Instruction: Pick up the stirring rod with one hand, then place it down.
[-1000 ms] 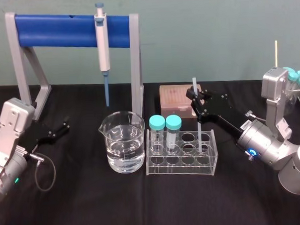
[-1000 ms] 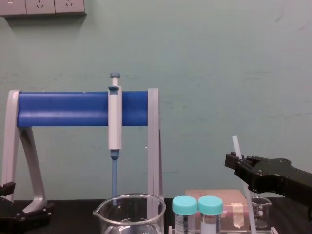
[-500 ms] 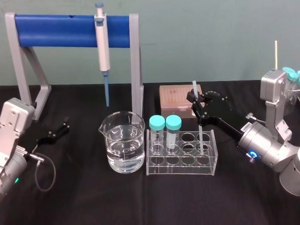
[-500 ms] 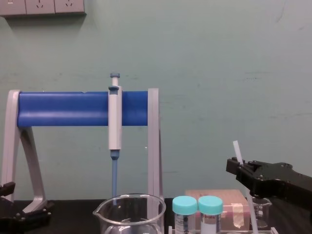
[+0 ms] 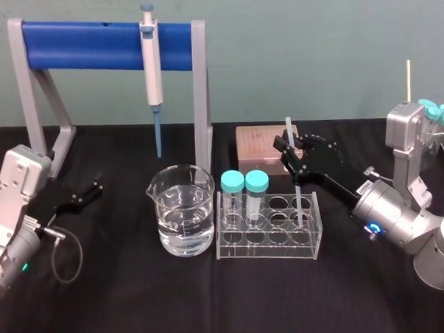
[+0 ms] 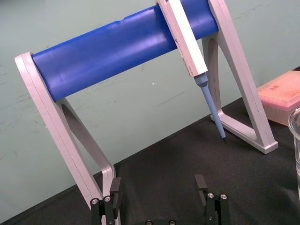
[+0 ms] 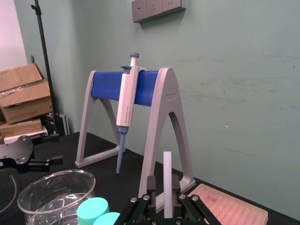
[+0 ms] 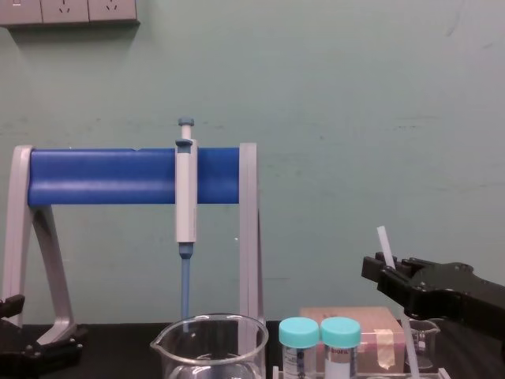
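Right arm: extended from the surface's right edge; right end effector (image 5: 287, 149) opening around near-upright stirring rod (image 5: 297, 194). Left end effector (image 5: 85, 193): left edge, fingers spread.

This is a lab. A pipette (image 5: 152, 59) hangs on a stand (image 5: 84, 43) with a blue bar. On the desk (image 5: 213, 299), which has a black cover, stands a glass beaker (image 5: 183, 212) with clear water in it. Just beside the beaker is a clear rack (image 5: 266, 251) holding two tubes (image 5: 233, 192) with blue-green caps. A thin white stirring rod (image 5: 298, 196) reaches down into the rack. Behind the rack sits a pink box (image 5: 259, 144). The wall (image 5: 312, 44) is plain green, with power sockets (image 8: 67, 9) high up. Brown cardboard boxes (image 7: 21, 89) are stacked off to one side.
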